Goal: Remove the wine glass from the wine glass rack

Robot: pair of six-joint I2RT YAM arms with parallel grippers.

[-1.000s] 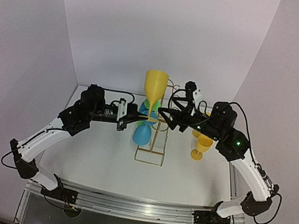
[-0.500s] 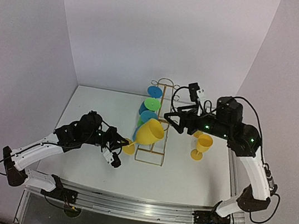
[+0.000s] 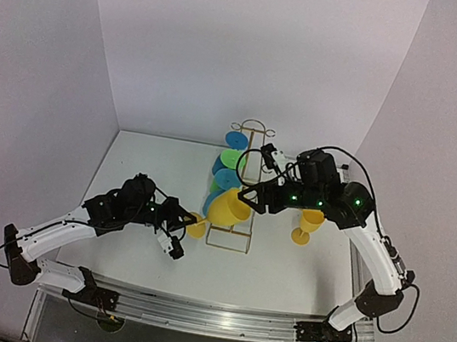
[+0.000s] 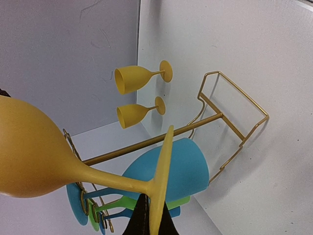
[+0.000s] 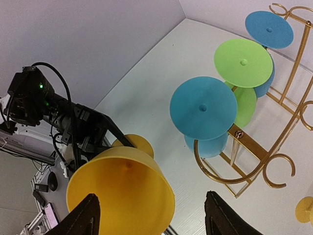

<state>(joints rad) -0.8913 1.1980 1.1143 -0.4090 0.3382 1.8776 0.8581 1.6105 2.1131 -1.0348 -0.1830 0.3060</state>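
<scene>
Gripping yellow wine glass (image 3: 227, 207) by foot with left end effector (image 4: 149, 215), fully closed. Off hooks, just front-left of wine glass rack (image 5: 247, 141), above desk (image 3: 283, 265). Stem near-horizontal, bowl mouth facing right end effector (image 3: 247, 198). Spread wide astride bowl rim there, not yet clamped.

White table (image 3: 147, 167), pale lilac walls (image 3: 247, 45)

Yellow wine glass (image 5: 122, 191), gold wine glass rack (image 5: 247, 141), blue glass (image 5: 203, 107), green glass (image 5: 243, 62)

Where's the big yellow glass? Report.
Top view: big yellow glass tilted near-left of the rack, foot pinched in the left gripper, bowl toward the right gripper.
</scene>
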